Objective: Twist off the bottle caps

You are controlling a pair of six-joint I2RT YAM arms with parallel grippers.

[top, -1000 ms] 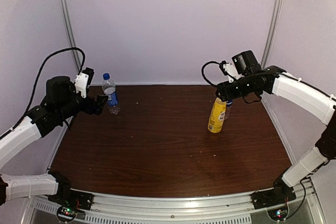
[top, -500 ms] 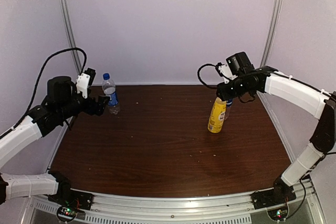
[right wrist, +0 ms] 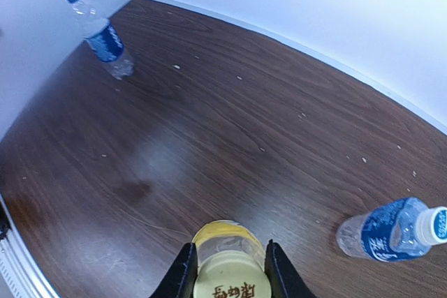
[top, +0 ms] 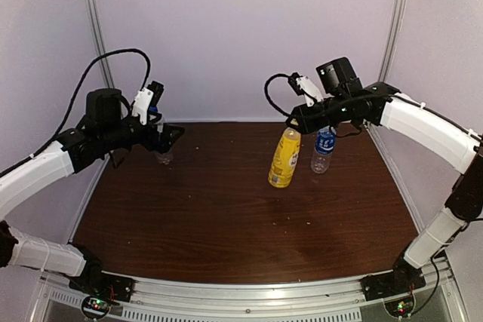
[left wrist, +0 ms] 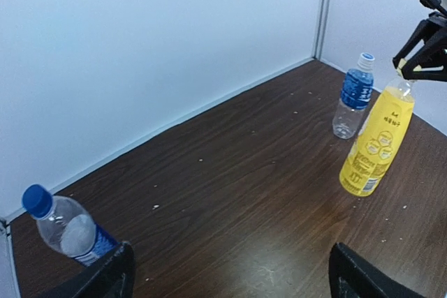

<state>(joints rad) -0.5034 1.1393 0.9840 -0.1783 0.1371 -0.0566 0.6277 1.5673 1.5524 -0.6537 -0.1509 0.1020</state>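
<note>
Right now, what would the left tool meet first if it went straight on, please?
Likely the bare table, though depth is unclear; the open left tool points past the blue-capped bottle, which is off to one side.

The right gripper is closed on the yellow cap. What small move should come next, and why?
Probably bring the open left gripper across to clamp the yellow bottle by its body. The right gripper is shut on the yellow cap, the bottle leans, and nothing holds its body, so a twist would likely turn the whole bottle.
</note>
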